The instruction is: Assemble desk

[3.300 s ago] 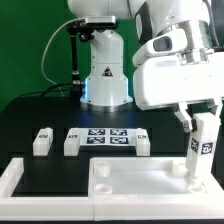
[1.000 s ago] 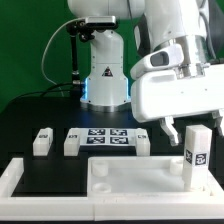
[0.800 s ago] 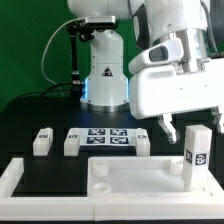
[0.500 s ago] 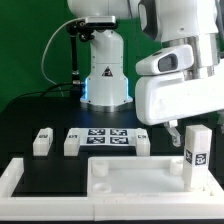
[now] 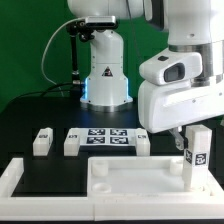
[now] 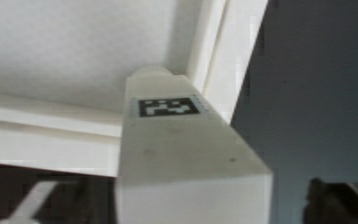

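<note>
My gripper (image 5: 196, 140) hangs over the upright leg (image 5: 198, 160), a short white plastic block with a small black-and-white square tag, at the lower right of the exterior view. The jaws stand nearly as wide as they go and hold nothing. In the wrist view the upright leg (image 6: 185, 170) runs between the two dark fingertips (image 6: 30, 200) with a gap on each side. The leg stands toward the right end of the top panel (image 5: 130, 178), a flat white rectangular plastic slab lying along the bottom of the frame. I cannot tell whether it is fully seated there.

I judge the step in hand to be taking hold of this leg to turn it home. To do that well I would:
- centre the jaws on its flat faces;
- keep the wrist in line with the leg so it does not tip;
- close gently, with the fingertips clear of the panel's surface.

The leg sits close to the right edge of the frame, so I see little on that side. The large white rail (image 5: 18, 178) at lower left is well apart from the gripper. So are most of the loose legs (image 5: 41, 141), small white tagged blocks in a row beside the marker board (image 5: 105, 138) on the black mat (image 5: 40, 110). The rightmost of them lies near the gripper body. The freest way out is straight up.
</note>
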Controlling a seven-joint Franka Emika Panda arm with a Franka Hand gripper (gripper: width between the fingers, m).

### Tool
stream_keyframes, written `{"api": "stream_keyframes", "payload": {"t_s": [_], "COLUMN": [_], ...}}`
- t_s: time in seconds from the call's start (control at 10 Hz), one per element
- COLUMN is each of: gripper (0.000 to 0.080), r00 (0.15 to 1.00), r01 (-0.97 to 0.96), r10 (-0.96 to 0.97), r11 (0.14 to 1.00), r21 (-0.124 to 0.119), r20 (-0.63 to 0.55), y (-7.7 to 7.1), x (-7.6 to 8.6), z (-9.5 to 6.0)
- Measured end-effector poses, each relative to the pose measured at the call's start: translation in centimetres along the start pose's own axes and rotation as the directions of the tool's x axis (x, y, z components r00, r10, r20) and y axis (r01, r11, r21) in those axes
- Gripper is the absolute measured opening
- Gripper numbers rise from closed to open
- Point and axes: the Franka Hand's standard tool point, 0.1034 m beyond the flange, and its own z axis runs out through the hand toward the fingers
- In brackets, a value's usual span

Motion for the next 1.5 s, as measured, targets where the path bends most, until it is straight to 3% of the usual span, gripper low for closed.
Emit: {"api": "stream_keyframes", "payload": {"t_s": [0.1,0.2,0.3,0.6,0.8,1.0,1.2,1.4,1.5], "gripper": [0.0457,0.0457,0.0307,0.0304,0.0303,0.0303,0.0303,0.0303,0.0304], "r00": [1.000,0.997,0.990,0.950,0.845,0.630,0.398,0.222,0.213], "r01": [-0.007,-0.073,-0.138,-0.309,-0.528,-0.767,-0.905,-0.960,-0.962], "r10": [0.007,0.073,0.138,0.308,0.528,0.769,0.915,0.974,0.977], "r11": [1.000,0.997,0.990,0.951,0.849,0.638,0.404,0.224,0.214], "r21": [0.000,-0.002,-0.004,-0.002,0.020,0.067,0.137,0.169,0.168], "r20": [0.000,0.000,0.000,-0.051,-0.083,-0.108,-0.070,-0.030,-0.026], "y": [0.0,0.2,0.5,0.8,1.0,1.0,1.2,1.3,1.3], "x": [0.0,0.0,-0.1,0.2,-0.2,-0.3,-0.1,-0.3,-0.3], "z": [0.0,0.0,0.0,0.2,0.1,0.2,0.2,0.2,0.2]}}
